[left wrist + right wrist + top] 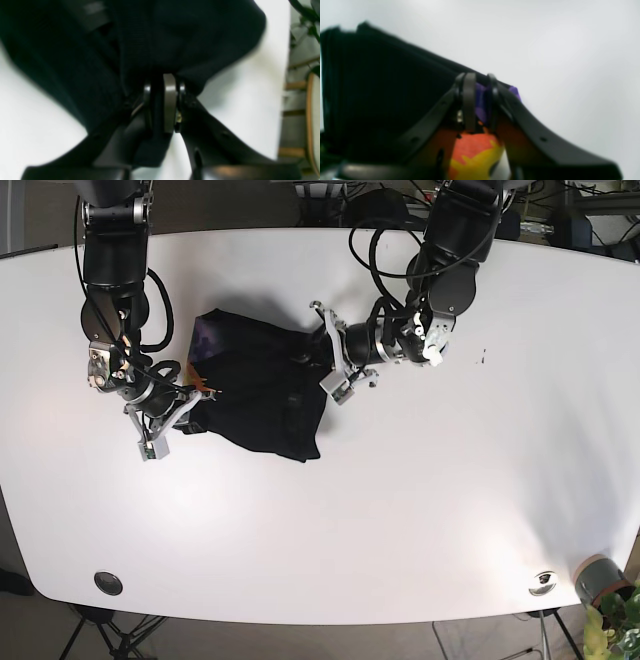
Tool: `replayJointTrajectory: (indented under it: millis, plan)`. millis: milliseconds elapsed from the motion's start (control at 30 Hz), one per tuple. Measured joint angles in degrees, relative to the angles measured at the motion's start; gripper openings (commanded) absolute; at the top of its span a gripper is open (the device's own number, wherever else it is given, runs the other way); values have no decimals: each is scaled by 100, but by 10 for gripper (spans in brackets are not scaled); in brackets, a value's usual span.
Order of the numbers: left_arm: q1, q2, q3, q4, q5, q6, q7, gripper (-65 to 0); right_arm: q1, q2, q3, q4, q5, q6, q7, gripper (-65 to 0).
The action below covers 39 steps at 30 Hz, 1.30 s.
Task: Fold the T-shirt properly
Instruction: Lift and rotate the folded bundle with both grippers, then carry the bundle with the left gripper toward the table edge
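Left wrist: my left claw (163, 100) pinches the black T-shirt (140, 42) | Right wrist: right claw (478, 100) clamps its printed edge | Base: shirt bunched mid-worktop (420, 510), mid-fold; next I'd carry both edges across evenly.

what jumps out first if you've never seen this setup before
The black T-shirt bunched in the upper left-middle of the white table draws the eye first, with both arms reaching into it. The left pincer is shut on its right edge, and the right pincer is shut on its left side, where a purple, orange and yellow print shows.
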Motion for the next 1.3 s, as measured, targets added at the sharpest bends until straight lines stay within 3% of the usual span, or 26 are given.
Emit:
replayJointTrajectory:
  millis: [133, 433, 667, 900, 1300]
  plan:
    - [-317, 2, -151, -330, 17, 22, -17, -601, -107, 92, 13, 11, 26, 9, 101, -585]
    - [-994, -13, -291, -1062, 24, 28, -35, -601, -409, 87, 15, 240, 46, 267, 160, -585]
    - [-1493, -70, -262, -1624, 17, 7, -72, -601, -927, 46, 20, 828, 37, 254, 140, -585]
    - [-1829, -105, -262, -2109, 170, 87, -450, -601, -1438, -236, -9, 1379, 33, 243, 101, -585]
    - [-2116, -363, -267, -2155, 304, 155, -308, -601, -1672, -979, -63, 1714, 37, 234, -468, -585]
